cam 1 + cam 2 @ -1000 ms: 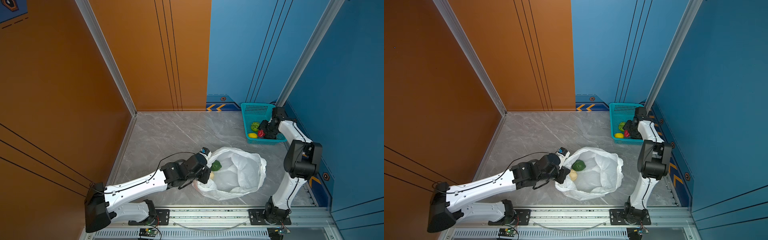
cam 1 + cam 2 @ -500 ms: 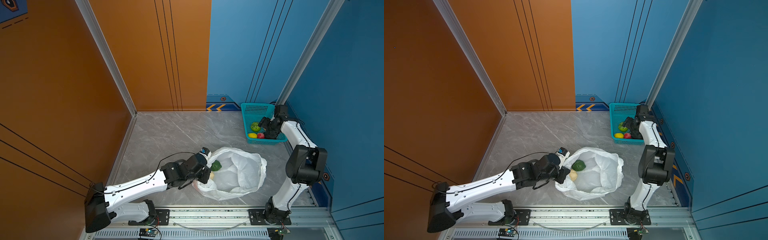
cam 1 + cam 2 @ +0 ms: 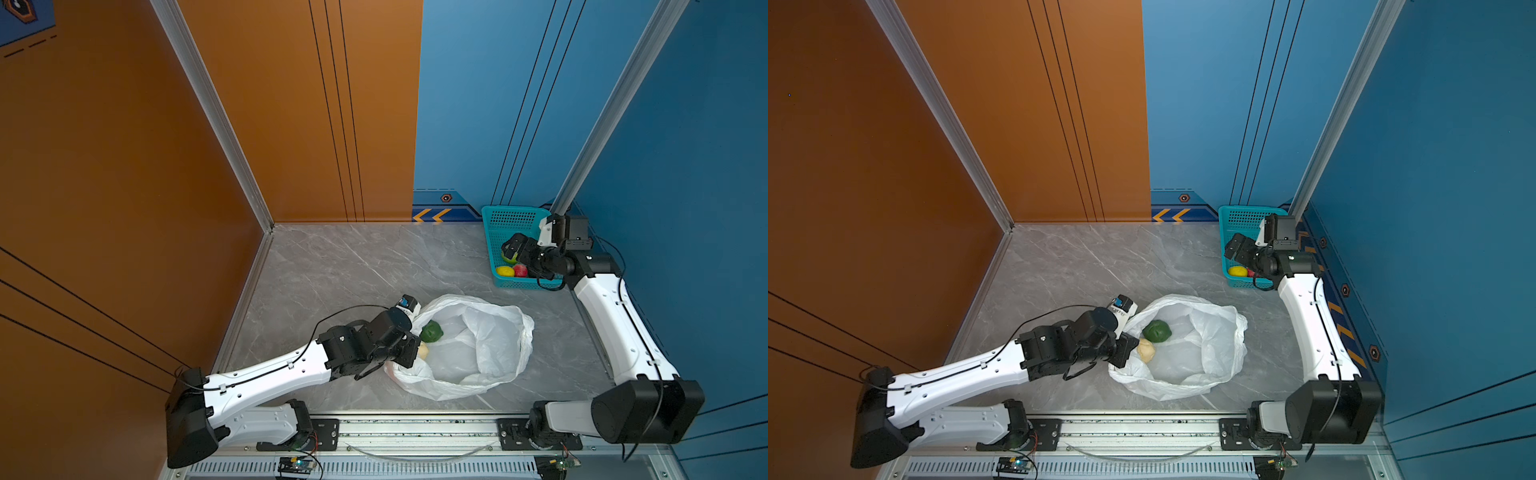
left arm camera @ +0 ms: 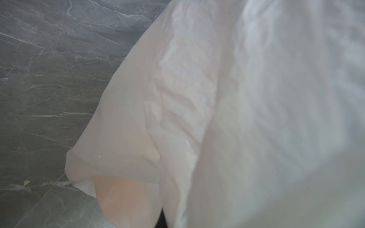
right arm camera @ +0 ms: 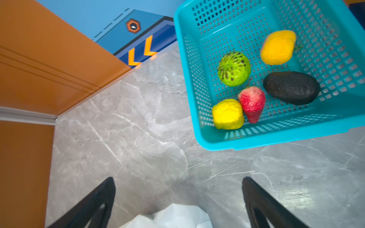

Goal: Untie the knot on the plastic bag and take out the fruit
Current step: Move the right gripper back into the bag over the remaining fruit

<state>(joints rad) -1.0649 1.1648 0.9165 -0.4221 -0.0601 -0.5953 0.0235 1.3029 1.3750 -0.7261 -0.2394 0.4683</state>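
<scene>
On a grey marble tabletop (image 3: 353, 266), walled in orange and blue. Mid-unloading, apparently: plastic bag (image 3: 482, 328) untied, gaping at table centre, rim pinched in the closed left gripper (image 3: 409, 353). Right gripper (image 5: 177, 178) spread wide and empty by the teal basket (image 5: 256, 142) — five fruits (image 5: 234, 69) inside. Next: cross to the bag for green mango (image 3: 432, 331) and cream knobbly one (image 3: 423, 351).

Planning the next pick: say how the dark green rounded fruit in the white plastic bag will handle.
The dark green rounded fruit looks smooth, so it may roll or slip. The thin crinkly white plastic bag under it would probably shift. A push might nudge the cream knobbly fruit beside it.
</scene>
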